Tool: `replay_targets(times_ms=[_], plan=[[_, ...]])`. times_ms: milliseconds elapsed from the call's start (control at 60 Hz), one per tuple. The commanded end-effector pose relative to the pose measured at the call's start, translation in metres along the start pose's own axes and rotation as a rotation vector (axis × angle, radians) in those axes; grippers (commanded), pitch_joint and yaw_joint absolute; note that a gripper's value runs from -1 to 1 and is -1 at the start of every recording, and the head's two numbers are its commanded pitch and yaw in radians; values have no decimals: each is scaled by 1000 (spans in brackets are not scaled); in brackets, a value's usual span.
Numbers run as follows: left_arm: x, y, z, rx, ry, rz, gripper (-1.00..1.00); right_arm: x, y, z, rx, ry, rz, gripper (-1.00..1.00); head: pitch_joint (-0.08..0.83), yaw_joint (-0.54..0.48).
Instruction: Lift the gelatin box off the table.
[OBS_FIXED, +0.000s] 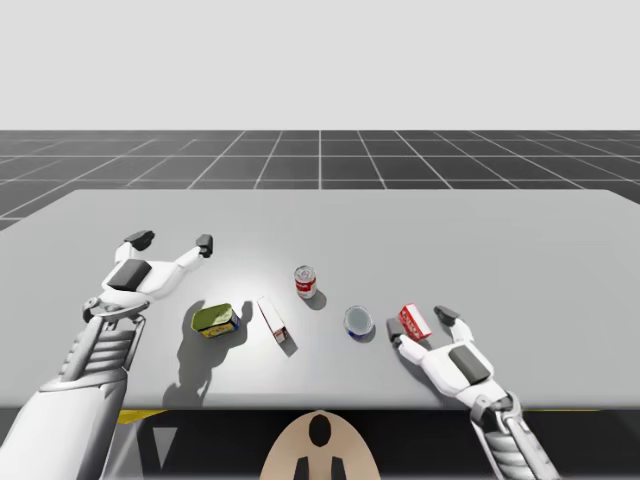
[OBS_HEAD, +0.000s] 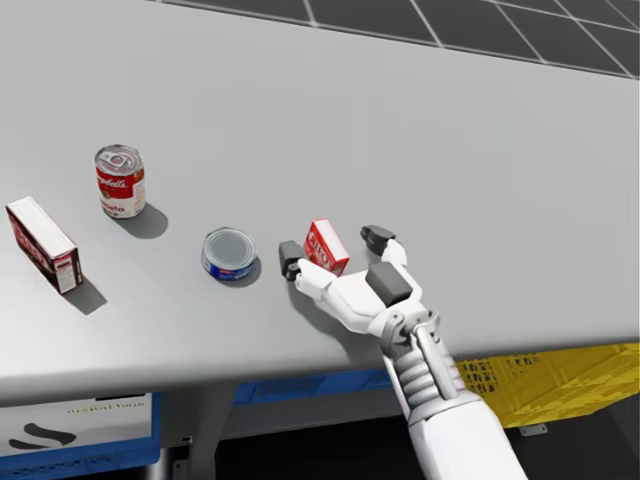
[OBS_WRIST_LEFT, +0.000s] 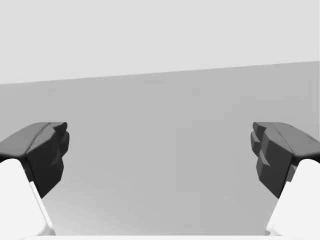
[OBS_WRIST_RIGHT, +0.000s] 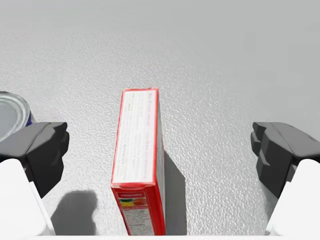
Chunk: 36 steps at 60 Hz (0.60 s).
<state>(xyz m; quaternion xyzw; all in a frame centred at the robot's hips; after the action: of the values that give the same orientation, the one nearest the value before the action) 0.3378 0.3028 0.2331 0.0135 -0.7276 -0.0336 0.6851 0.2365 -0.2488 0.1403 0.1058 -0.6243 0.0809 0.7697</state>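
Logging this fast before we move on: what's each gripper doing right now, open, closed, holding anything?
Left gripper: open, holding nothing.
Right gripper: open, straddling the red box without touching it.

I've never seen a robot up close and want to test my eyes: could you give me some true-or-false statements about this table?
1. The small red box stands between the right hand's open fingers, neither touching it. True.
2. That box is lifted off the table. False: it rests on it.
3. The left hand holds the red-and-white can. False: it is open with nothing in it; the can stands by itself.
4. A flat blue can sits next to the red box. True.
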Motion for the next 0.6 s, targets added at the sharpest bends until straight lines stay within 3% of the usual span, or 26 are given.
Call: replay_targets(times_ms=[17,183,233,250,267,317,467,600], plan=[[0,0,0,1,0,0,-1000,-9,7,-13,2,1,-26,-1000,745,-335],[0,0,0,1,0,0,-1000,-11,8,-14,4,7,-19,-1000,746,-331],[0,0,0,2,0,0,-1000,-13,8,-13,-4,12,-6,-492,746,-331],[0,0,0,1,0,0,-1000,-13,8,-12,-1,24,-7,266,746,-331],[0,0,0,1,0,0,-1000,-13,8,-11,-3,32,-9,788,745,-331],[0,0,0,1,0,0,-1000,-13,8,-9,6,51,-25,998,743,-332],[0,0,0,2,-1,-1,-1000,-14,10,-6,7,49,-20,1000,733,-335],[0,0,0,0,-3,-1,-1000,-15,11,-5,14,48,-21,1000,658,-328]])
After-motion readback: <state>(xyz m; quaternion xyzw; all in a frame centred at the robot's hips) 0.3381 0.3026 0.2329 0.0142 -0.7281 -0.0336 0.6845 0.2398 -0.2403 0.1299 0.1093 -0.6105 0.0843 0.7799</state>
